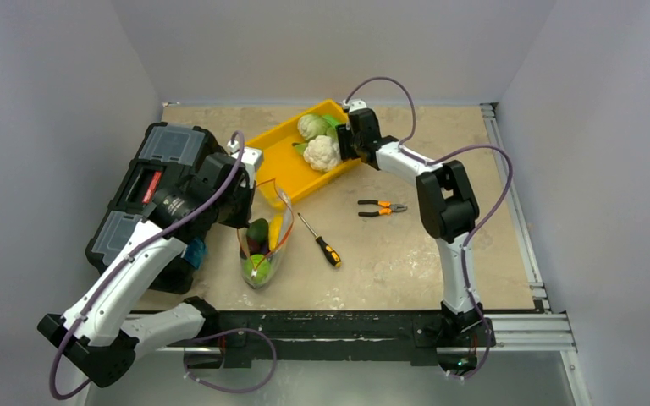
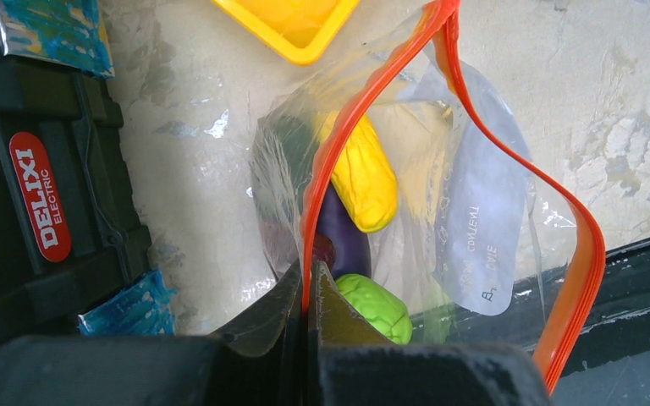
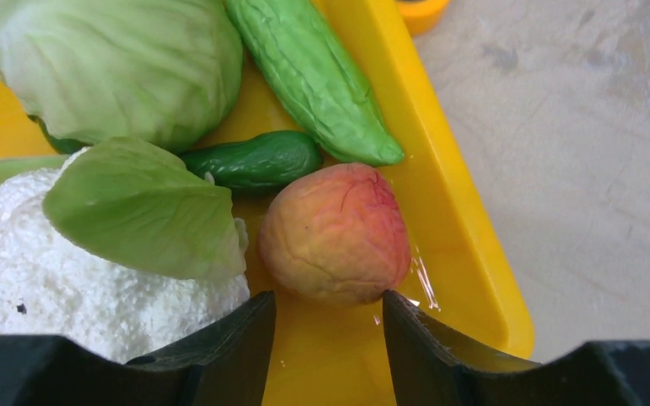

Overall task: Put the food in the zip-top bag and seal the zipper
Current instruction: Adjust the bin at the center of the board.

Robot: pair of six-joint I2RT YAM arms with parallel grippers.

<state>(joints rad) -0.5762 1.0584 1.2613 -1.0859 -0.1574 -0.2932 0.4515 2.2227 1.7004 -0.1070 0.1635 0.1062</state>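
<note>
The clear zip-top bag (image 1: 264, 241) hangs open by the toolbox, its red-orange zipper (image 2: 372, 93) spread wide. My left gripper (image 2: 309, 288) is shut on one side of the zipper strip and holds the bag up. Inside lie yellow corn (image 2: 364, 178), a purple eggplant (image 2: 343, 237) and a green lime (image 2: 377, 304); a dark avocado (image 1: 258, 230) shows from above. My right gripper (image 3: 328, 309) is open over the yellow tray (image 3: 465, 254), its fingertips just short of an orange-red fruit (image 3: 334, 233). Beside it lie cauliflower (image 3: 68, 271), pale cabbage (image 3: 110, 59) and green vegetables (image 3: 313, 80).
A black toolbox (image 1: 156, 182) stands at the left, close to the bag. A screwdriver (image 1: 320, 241) and orange-handled pliers (image 1: 381, 207) lie on the table between the bag and the right arm. Grey walls close in on three sides.
</note>
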